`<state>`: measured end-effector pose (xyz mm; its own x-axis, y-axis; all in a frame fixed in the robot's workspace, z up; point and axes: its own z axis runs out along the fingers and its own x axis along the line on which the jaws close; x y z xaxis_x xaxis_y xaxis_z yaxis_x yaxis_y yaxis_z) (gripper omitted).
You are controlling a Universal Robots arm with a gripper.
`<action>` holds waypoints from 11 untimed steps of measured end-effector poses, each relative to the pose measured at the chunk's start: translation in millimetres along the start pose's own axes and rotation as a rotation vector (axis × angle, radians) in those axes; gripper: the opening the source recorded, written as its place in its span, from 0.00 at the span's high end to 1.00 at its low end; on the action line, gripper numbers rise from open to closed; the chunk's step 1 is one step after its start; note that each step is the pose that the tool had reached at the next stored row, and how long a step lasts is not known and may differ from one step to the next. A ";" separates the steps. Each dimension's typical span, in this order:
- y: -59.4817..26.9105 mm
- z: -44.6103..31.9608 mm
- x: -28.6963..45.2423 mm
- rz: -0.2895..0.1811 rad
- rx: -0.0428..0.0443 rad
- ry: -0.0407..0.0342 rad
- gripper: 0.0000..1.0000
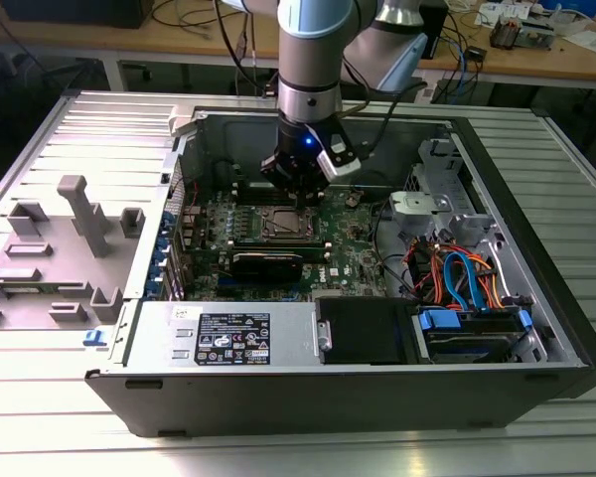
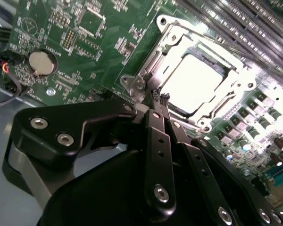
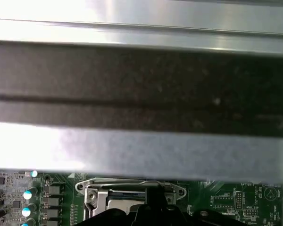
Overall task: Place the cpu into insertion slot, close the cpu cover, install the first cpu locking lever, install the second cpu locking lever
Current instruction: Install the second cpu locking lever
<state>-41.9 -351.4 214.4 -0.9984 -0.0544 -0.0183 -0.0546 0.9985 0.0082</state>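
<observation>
The cpu (image 2: 193, 77) lies flat in the insertion slot (image 1: 286, 225), its silver top glaring in the second wrist view. The cpu cover (image 2: 170, 35) lies down around it as a silver frame, the chip showing through its window. My gripper (image 2: 159, 97) has its black fingers together, with the tips at the socket's corner beside a small metal tab (image 2: 132, 84). In the exterior view the gripper (image 1: 300, 189) hangs straight down just behind the socket. In the first wrist view the gripper (image 3: 153, 200) tip overlaps the socket's upper rim (image 3: 92, 188).
Green circuit board (image 2: 85, 52) surrounds the socket, with a coin battery (image 2: 41, 62) and long memory slots (image 2: 236, 19) alongside. A black shroud (image 1: 266, 263), a power supply (image 1: 228, 336) and coloured cables (image 1: 457, 273) fill the open case. The case wall (image 3: 141, 80) stands close behind.
</observation>
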 end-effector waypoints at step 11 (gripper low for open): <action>-23.7 -0.8 1.3 0.000 0.0002 0.0012 0.89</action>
<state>-42.0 -375.2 214.9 -0.9984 -0.0543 -0.0171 -0.0545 0.9985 0.0080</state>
